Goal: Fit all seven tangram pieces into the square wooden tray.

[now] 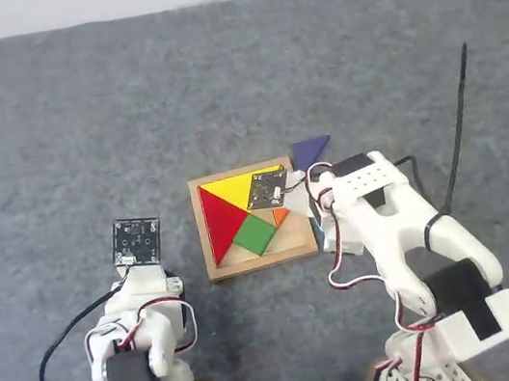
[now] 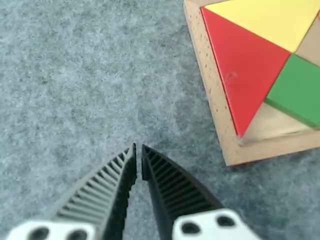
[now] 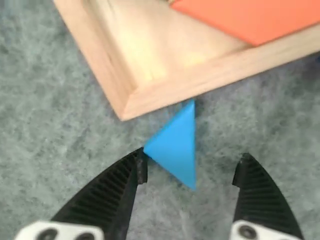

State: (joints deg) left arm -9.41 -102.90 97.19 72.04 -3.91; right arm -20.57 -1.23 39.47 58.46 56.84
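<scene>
The square wooden tray (image 1: 215, 267) holds a yellow triangle (image 1: 233, 190), a red triangle (image 1: 222, 223), a green square (image 1: 255, 234) and an orange parallelogram (image 1: 280, 214). A purple piece (image 1: 309, 150) lies on the carpet just beyond the tray's far right corner. In the right wrist view a small blue triangle (image 3: 175, 145) lies on the carpet just outside a tray corner (image 3: 131, 99). My right gripper (image 3: 192, 167) is open around it, one fingertip (image 3: 139, 162) touching its edge. My left gripper (image 2: 138, 150) is shut and empty over carpet, left of the tray (image 2: 220, 125).
Grey carpet covers the whole table. The right arm (image 1: 392, 221) reaches along the tray's right side, its wrist board (image 1: 267, 188) over the tray. The left arm (image 1: 142, 336) sits near the front left. A black cable (image 1: 455, 132) rises at the right.
</scene>
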